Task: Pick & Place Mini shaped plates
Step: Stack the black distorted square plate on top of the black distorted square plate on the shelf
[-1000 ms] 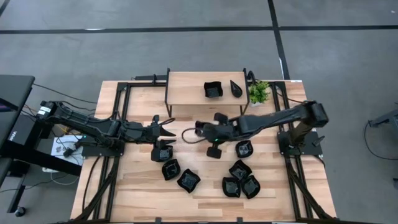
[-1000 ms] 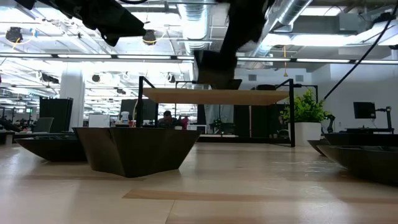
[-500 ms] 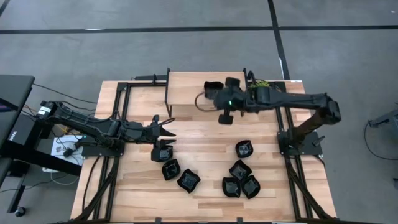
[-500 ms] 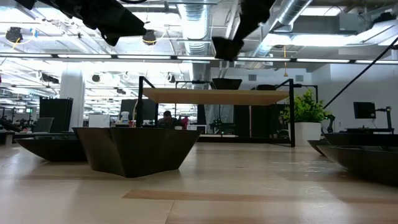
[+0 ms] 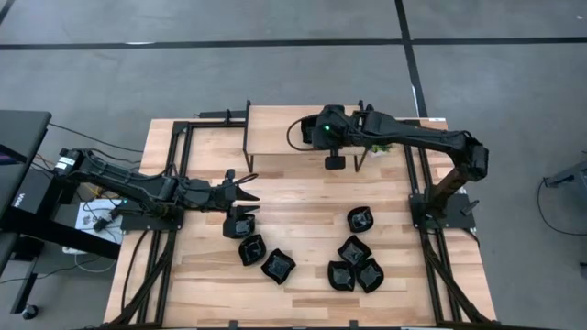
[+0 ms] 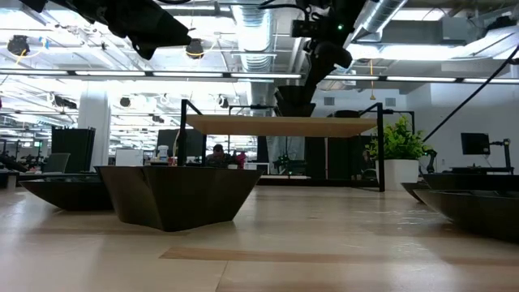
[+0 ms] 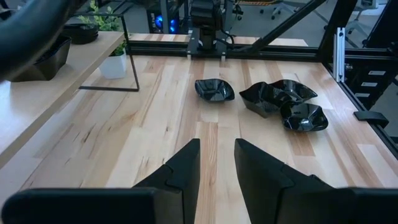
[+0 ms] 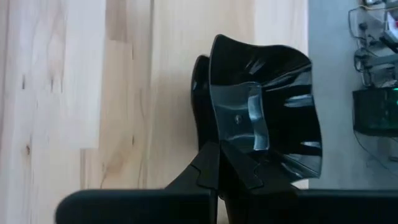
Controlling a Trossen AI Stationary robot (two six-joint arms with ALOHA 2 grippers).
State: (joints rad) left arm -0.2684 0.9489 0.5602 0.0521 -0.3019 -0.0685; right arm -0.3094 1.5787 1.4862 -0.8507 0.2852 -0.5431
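right gripper [image 5: 332,137]: swung from table centre to shelf [image 5: 275,137], upper middle | clamped on plate [image 8: 264,118] above shelf | release next | left gripper [image 5: 246,192]: half-open, empty, mid-left

A light wooden table [image 5: 303,197] carries a raised wooden shelf [image 5: 275,124] on thin black legs along its far edge. Taking the shelf as the landmark: a small potted plant [image 5: 383,137] stands on the table just beside the shelf's right end. On the table in front of the shelf lie glossy black mini plates: three [image 5: 252,247] near its left end, a single one [image 5: 360,219] below its right end, and a tight cluster of three [image 5: 356,266] nearer the front edge.
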